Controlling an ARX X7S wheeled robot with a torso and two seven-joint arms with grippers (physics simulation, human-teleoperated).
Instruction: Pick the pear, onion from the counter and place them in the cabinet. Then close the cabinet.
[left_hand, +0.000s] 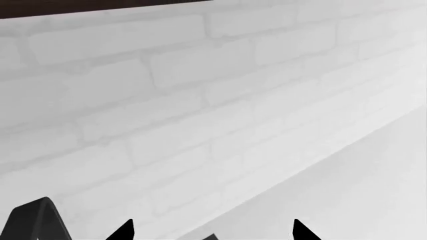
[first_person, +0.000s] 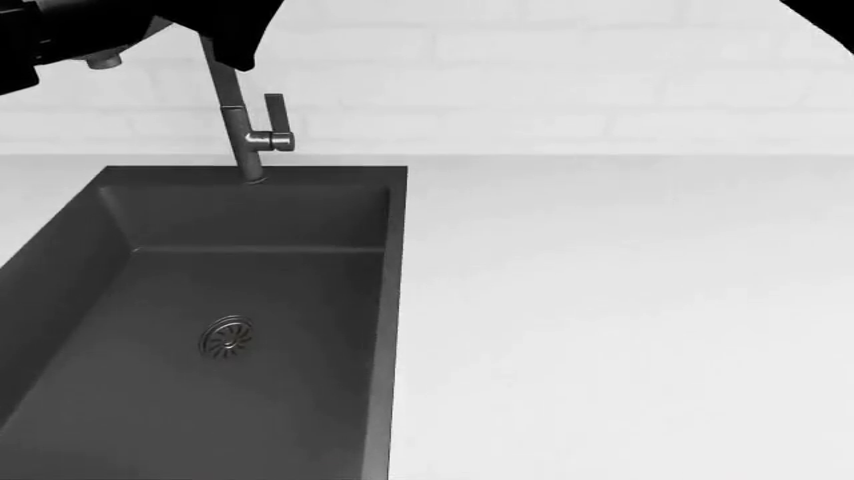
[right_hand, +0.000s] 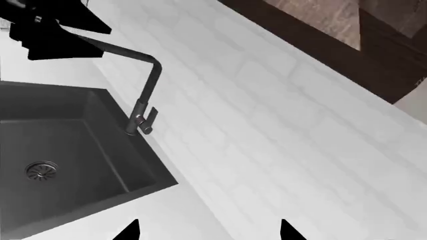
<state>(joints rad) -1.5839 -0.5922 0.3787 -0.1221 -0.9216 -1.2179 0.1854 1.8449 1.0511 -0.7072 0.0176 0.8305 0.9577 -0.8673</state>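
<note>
Nowhere in your three views did the pear or the onion appear, so which way either lay from a pincer, and which arm was nearer, could not be judged. Both pincers looked released and empty: the left pincer faced the white brick wall, while the right pincer hung over the desk beside the dark sink and its faucet. A dark cabinet edge showed above the wall, likely your destination.
</note>
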